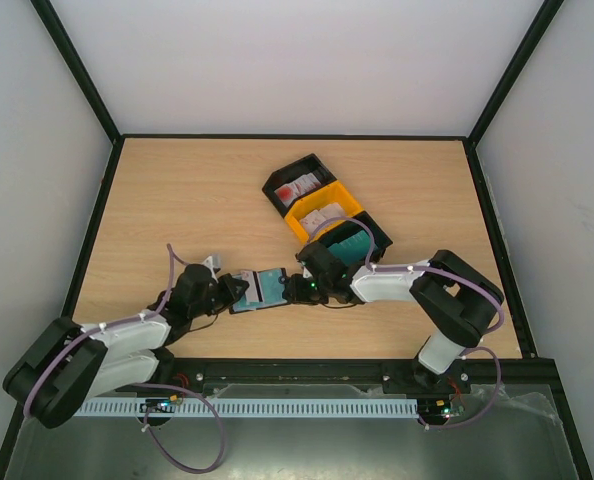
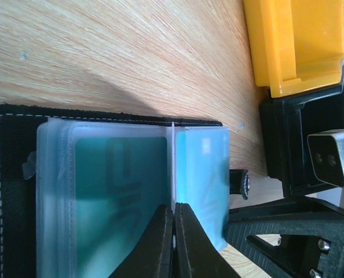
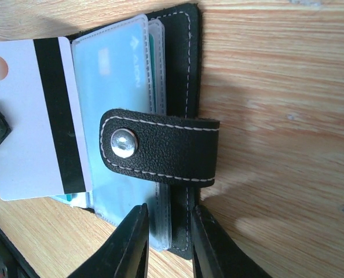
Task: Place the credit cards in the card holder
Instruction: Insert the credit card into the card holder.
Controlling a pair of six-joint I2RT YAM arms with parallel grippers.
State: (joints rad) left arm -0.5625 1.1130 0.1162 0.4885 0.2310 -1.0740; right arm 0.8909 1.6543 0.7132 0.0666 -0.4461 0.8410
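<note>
The black card holder (image 1: 262,289) lies open on the table between my two grippers. My left gripper (image 2: 174,215) is shut on the thin edge of a white credit card. A teal credit card (image 2: 120,191) sits inside the sleeve to its left. My right gripper (image 3: 167,229) straddles the holder's black cover edge (image 3: 186,52) and sleeve stack, part open around them just below the snap strap (image 3: 160,147). The white credit card, with a black stripe (image 3: 27,133), shows over the sleeves at the left of the right wrist view.
Three trays stand in a row behind the holder. A black one (image 1: 280,178) holds a white-and-red card (image 1: 295,190), a yellow one (image 1: 349,203) holds pale cards, and a black one (image 1: 381,237) holds teal cards (image 1: 352,245). The yellow tray (image 2: 293,40) also shows in the left wrist view.
</note>
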